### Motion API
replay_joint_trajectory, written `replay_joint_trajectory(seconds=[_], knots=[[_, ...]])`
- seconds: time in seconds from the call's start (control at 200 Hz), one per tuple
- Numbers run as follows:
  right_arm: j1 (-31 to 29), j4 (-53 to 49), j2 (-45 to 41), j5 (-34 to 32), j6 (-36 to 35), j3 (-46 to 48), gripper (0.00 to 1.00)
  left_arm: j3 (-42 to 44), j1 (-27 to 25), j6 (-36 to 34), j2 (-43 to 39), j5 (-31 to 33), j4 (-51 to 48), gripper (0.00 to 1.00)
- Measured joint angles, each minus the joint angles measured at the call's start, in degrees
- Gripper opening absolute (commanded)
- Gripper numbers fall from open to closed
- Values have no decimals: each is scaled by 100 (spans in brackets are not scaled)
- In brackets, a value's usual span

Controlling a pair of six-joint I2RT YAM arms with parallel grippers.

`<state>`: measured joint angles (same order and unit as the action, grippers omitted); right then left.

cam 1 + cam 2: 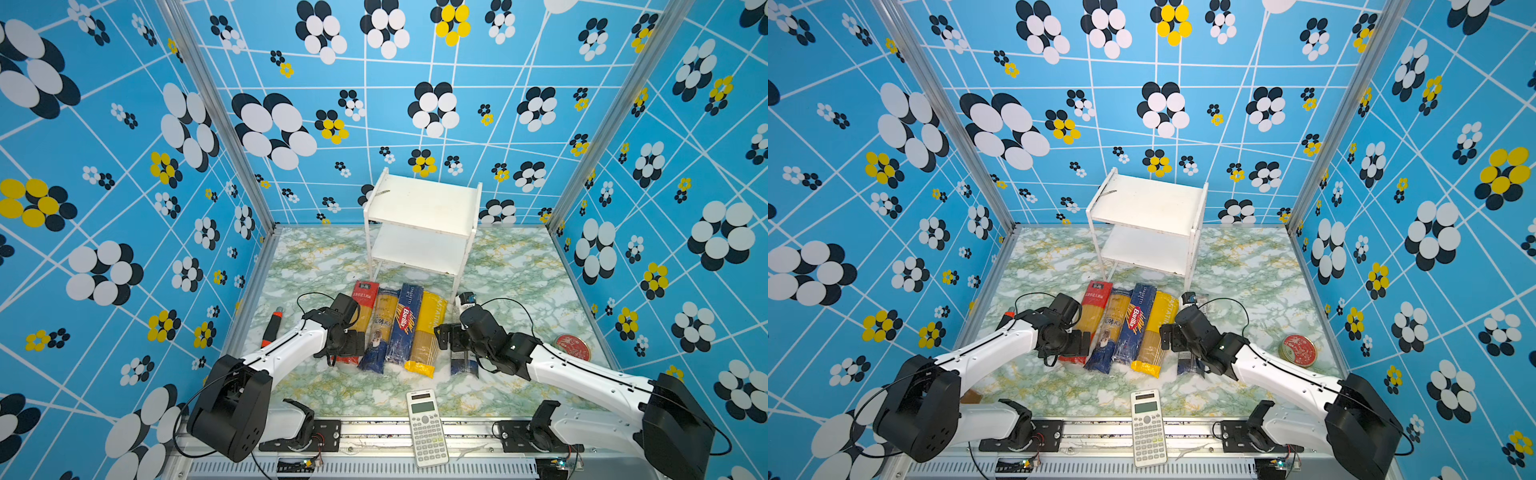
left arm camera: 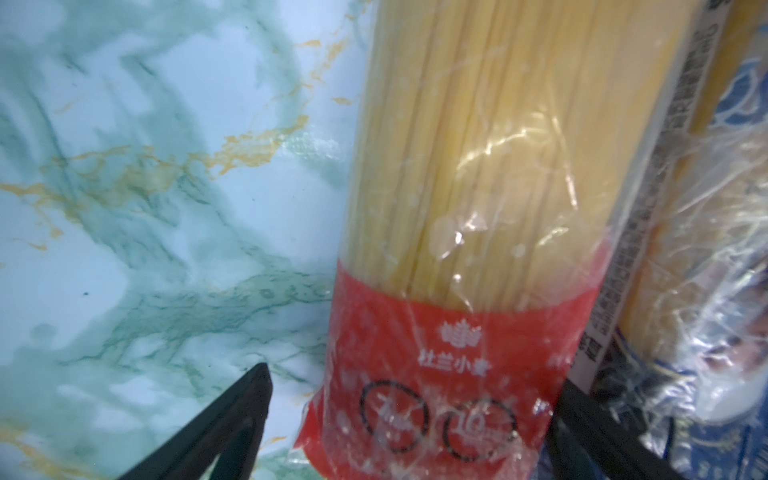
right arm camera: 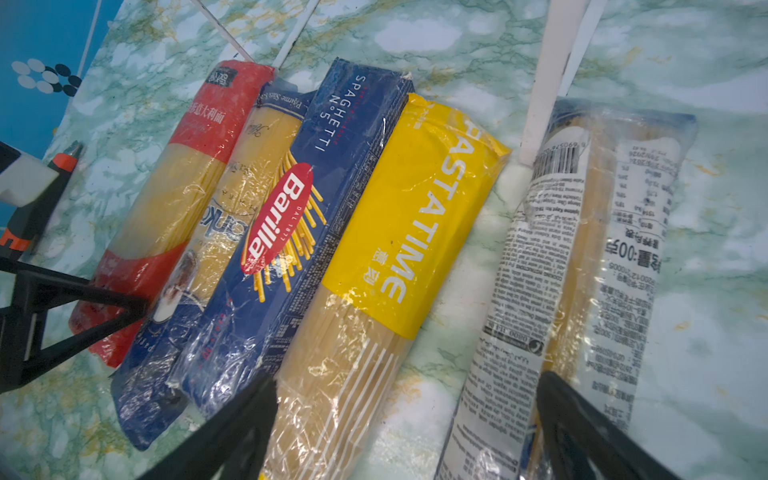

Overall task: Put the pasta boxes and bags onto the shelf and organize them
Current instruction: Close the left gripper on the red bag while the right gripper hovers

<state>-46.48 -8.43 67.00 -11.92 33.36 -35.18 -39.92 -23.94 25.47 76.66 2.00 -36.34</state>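
Nothing is shelved yet: the white two-tier shelf [image 1: 428,199] stands bare and all five packs [image 1: 380,328] lie side by side on the marbled counter [image 1: 519,270] before it. The left hand [image 2: 411,386], spread wide and gripping nothing, straddles the crinkly red-ended bag [image 2: 457,208] of stiff straight strands. The right hand [image 3: 407,380] gapes too, empty, by the glossy yellow bag [image 3: 415,208] beside the flat-sided blue box [image 3: 332,174]

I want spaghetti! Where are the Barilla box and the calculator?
Barilla box [image 3: 277,219], right wrist view, on its red logo.
calculator [image 1: 427,434], in a top view, on its keypad.
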Motion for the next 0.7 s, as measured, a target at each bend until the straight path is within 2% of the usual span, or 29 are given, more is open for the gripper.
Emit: replay_joint_trajectory(seconds=[0.32,0.645,0.705], knots=[[0,15,35,22,-79,0,99,-151,-236,-20,339,63,24,99],[0,15,35,22,-107,0,99,-232,-238,-20,553,61,31,100],[0,15,35,22,-116,0,99,-247,-238,-22,612,61,33,97]])
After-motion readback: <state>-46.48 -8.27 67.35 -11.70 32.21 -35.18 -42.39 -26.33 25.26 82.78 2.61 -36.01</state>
